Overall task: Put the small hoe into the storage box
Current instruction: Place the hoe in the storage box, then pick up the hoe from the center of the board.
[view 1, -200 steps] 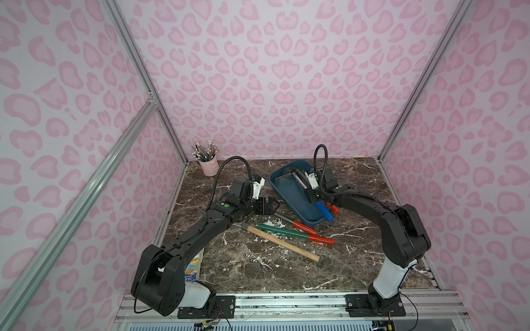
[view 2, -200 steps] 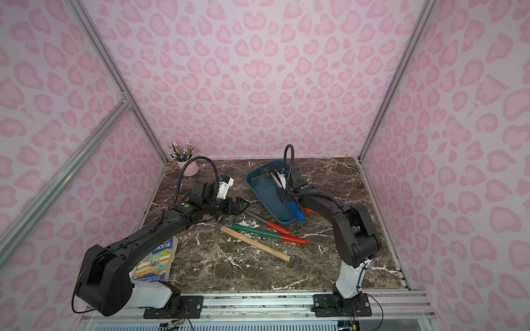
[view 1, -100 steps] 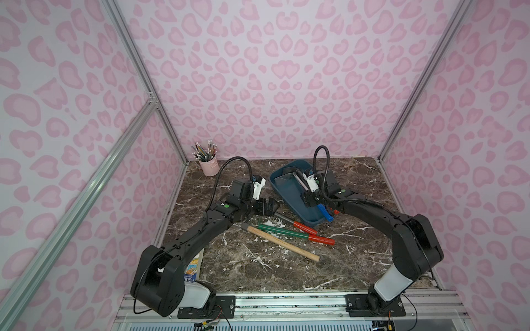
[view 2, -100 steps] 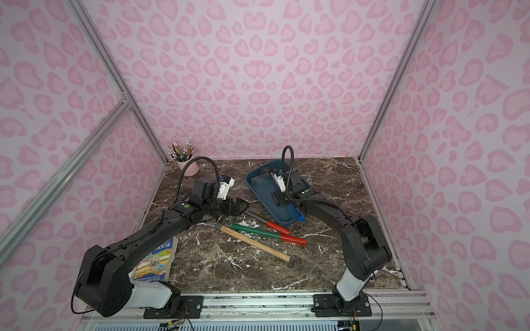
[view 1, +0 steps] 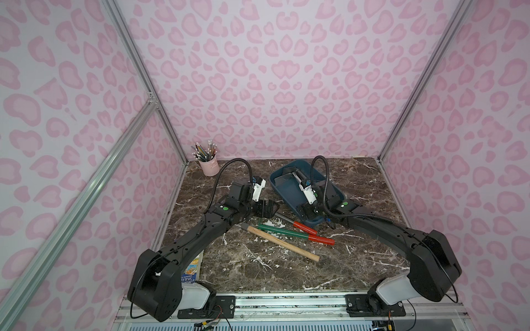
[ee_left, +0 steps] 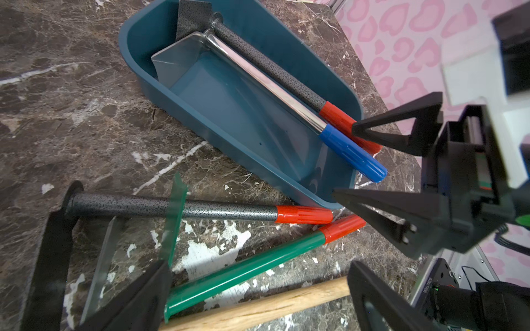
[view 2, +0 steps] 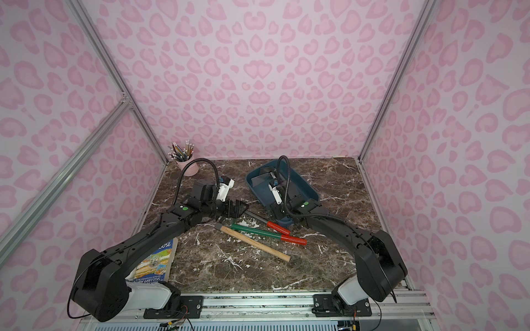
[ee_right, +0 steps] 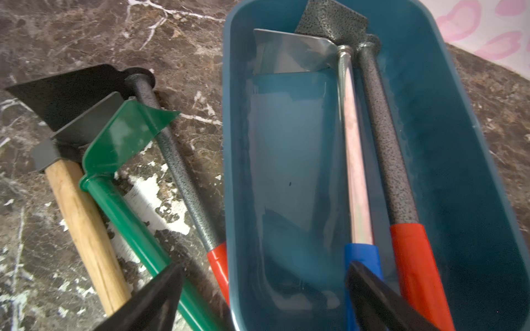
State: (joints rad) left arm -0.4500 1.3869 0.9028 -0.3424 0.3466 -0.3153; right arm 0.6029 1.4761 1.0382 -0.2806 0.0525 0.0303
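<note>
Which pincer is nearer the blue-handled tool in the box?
Right. The right pincer hangs over the handle of the blue-handled tool; the left pincer is outside the storage box, over the table.

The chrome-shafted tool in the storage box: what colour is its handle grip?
Blue; the grip shows clearest in the left wrist view.

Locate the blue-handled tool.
In the right wrist view, the blue-handled tool lies inside the storage box, right of centre, beside a grey red-handled hoe.
</note>
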